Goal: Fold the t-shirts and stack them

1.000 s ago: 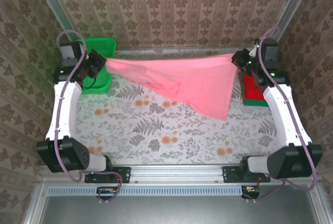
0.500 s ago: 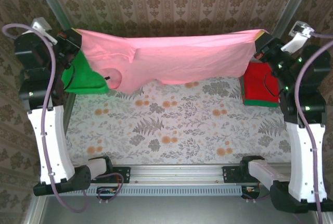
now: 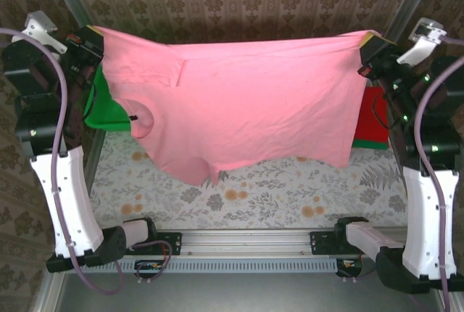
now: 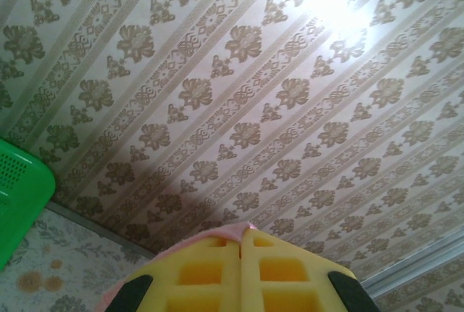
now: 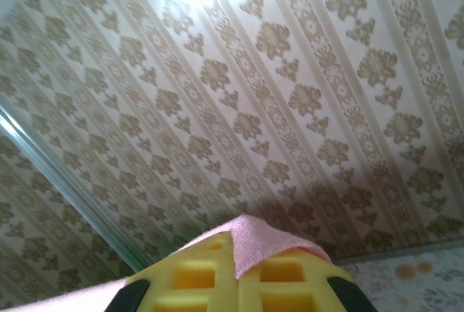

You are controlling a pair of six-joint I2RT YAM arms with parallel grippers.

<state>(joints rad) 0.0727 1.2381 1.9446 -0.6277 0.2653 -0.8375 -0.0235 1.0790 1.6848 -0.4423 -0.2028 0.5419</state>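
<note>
A light pink t-shirt [image 3: 239, 105] hangs spread wide in the air, high above the table. My left gripper [image 3: 96, 34] is shut on its left top corner, and a pink edge [image 4: 232, 229] peeks out between the yellow fingers [image 4: 196, 272]. My right gripper [image 3: 366, 42] is shut on the right top corner, with a pink fold [image 5: 261, 243] pinched between its yellow fingers [image 5: 196, 276]. A sleeve and the neck opening [image 3: 141, 120] show at the shirt's left. A folded red t-shirt [image 3: 370, 120] on a green one [image 3: 370, 144] lies at the right, partly behind the pink cloth.
A green mesh basket [image 3: 109, 109] stands at the back left, mostly behind the hanging shirt; its corner [image 4: 18, 196] appears in the left wrist view. The floral table top [image 3: 275, 189] lies below. Patterned walls [image 3: 239, 0] close in the back and sides.
Both arms have lifted the pink shirt from low over the table to high in the air. It has spread out flat between them and now hangs much nearer the camera.
</note>
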